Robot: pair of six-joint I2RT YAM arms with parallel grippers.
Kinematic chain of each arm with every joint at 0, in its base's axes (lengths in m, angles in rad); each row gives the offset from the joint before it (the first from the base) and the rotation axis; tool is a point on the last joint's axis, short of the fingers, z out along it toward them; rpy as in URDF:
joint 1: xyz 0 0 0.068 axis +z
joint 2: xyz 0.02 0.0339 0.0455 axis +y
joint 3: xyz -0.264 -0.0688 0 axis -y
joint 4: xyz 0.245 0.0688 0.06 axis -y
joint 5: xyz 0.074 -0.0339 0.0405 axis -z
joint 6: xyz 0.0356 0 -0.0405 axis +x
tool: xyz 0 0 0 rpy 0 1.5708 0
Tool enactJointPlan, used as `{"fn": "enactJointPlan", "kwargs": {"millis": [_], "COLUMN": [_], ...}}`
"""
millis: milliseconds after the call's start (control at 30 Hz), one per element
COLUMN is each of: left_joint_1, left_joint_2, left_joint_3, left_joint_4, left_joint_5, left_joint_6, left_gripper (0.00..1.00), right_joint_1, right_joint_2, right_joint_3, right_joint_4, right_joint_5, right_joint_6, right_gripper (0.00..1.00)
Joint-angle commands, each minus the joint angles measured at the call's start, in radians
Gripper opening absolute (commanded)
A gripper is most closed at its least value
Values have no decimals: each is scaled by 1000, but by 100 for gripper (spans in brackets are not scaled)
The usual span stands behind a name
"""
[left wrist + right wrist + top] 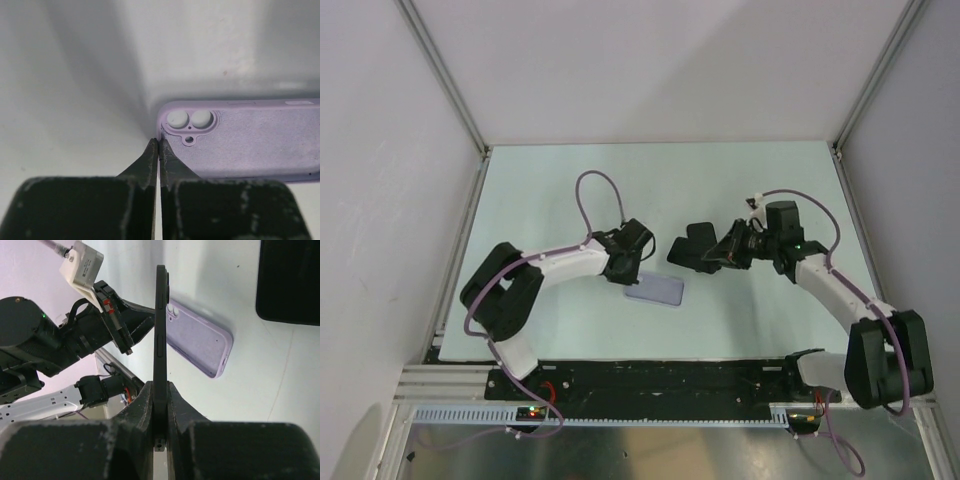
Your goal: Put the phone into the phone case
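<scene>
Starting at the bottom of the top view, we are seeing both arms reaching up from their bases toward the middle of the table [570,180]. The left claw [625,264] is pointing down just left of centre, at the upper-left end of the case [655,291], which is lying flat on the table, lilac, open side up. In the left wrist view its fingers [145,164] are pressing together in the lower middle of the frame, closed, their tips meeting right at the case's corner beside the camera cut-out. We are not able to tell whether the thin rim is caught between them. The case is running off to the right edge of that frame. Right of centre in the top view, the right claw [728,250] is gripping the black phone [692,250], holding it to the upper right of the case and apart from it. In the right wrist view the phone is standing edge-on up the middle of the frame, clamped at the bottom, with the case lying beyond it and the left arm [75,335] behind at the left. A black flat thing [290,280] is showing in the upper right corner; we are unable to say what it is.
</scene>
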Motion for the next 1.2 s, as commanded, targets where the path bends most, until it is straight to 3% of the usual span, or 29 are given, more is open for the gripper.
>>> {"fn": "enactJointPlan", "kwargs": {"millis": [0, 300, 600, 700, 833, 1100, 1167], "left_joint_1": [6, 32, 48, 55, 71, 79, 80], "left_joint_2": [-108, -197, -250, -276, -309, -307, -299], "left_joint_3": [-78, -176, -185, -192, -216, -249, -253], "left_joint_4": [-47, -50, -50, -50, -50, -45, -43], "left_joint_5": [-89, -87, -69, -70, -85, -91, -90], "left_joint_6": [-105, -158, -144, -147, -159, -178, -180], "left_gripper": [0, 3, 33, 36, 30, 3, 1], "right_joint_1": [50, 177, 277, 290, 307, 338, 344], "right_joint_2": [75, 256, 348, 371, 399, 458, 467], "right_joint_3": [9, 9, 10, 10, 14, 20, 21], "right_joint_4": [167, 369, 429, 447, 462, 491, 492], "right_joint_5": [-122, -175, -142, -143, -146, -147, -146], "right_joint_6": [57, 156, 183, 191, 190, 193, 192], "right_gripper": [0, 0, 0, 0, 0, 0, 0]}}
